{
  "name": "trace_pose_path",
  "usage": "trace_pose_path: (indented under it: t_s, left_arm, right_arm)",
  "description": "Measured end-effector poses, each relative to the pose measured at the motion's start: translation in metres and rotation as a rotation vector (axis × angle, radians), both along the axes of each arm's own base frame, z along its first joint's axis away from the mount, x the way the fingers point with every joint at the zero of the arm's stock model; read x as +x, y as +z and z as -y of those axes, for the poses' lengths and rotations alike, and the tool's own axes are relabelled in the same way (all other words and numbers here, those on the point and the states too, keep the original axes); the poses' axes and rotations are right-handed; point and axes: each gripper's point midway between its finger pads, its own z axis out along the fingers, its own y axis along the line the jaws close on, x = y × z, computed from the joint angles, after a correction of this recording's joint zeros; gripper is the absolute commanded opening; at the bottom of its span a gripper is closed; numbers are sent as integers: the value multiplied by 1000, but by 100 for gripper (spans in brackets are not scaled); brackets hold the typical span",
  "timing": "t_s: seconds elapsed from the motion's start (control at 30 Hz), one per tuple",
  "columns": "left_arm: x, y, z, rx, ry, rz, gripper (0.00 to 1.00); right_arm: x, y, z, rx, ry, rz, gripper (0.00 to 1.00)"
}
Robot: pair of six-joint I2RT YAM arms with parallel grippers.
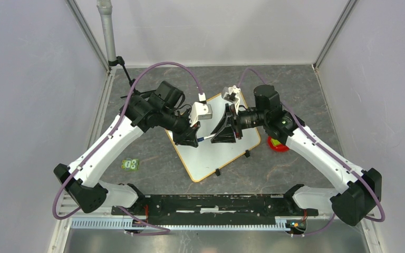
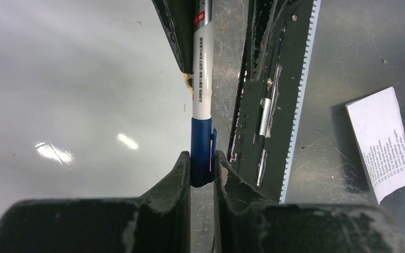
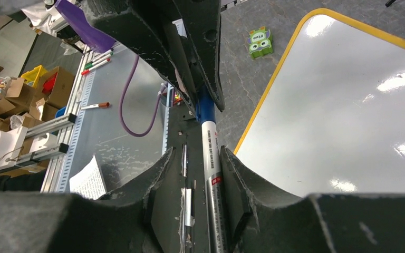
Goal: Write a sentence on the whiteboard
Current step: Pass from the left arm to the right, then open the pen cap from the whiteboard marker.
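The left gripper (image 2: 202,161) is clenching on the blue cap (image 2: 201,142) of a white-barrelled marker (image 2: 201,79), one finger pressing on either side. The right gripper (image 3: 196,155) is standing parted around the barrel, with one finger (image 3: 234,179) touching it and a gap showing on the other side. The marker is hanging roughly level between the two wrists, over the whiteboard (image 1: 211,163), which is lying flat and skewed on the dark mottled table (image 1: 295,163) between the arms, its glossy white face catching glare.
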Motion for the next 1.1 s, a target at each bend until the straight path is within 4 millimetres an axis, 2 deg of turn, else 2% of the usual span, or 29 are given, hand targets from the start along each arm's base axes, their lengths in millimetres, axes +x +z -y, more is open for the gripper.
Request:
trace_pose_path:
  t_s: [0.43, 0.57, 0.7, 0.77, 0.8, 0.87, 0.93, 1.1]
  left_arm:
    - [-5, 0, 0, 3, -7, -21, 2]
    - [-6, -2, 1, 6, -10, -34, 2]
    - [-8, -3, 1, 10, -15, -43, 2]
    - [-9, -3, 1, 12, -16, -45, 3]
    - [-9, -3, 1, 12, -16, -44, 8]
    - [-8, -3, 1, 14, -12, -41, 26]
    - [-6, -3, 0, 17, 0, -32, 38]
    - [1, 4, 5, -24, 35, 6, 50]
  right_arm:
    - [-1, 0, -6, -5, -15, -6, 36]
    - [1, 2, -7, -2, -30, -3, 24]
    - [4, 2, -8, 0, -41, 1, 2]
    - [4, 2, -8, -1, -42, 5, 0]
    - [4, 2, -8, -2, -43, 3, 0]
    - [5, 1, -7, -4, -42, 11, 0]
    - [5, 0, -7, -5, -42, 22, 0]
    - [4, -2, -9, -14, -41, 21, 0]
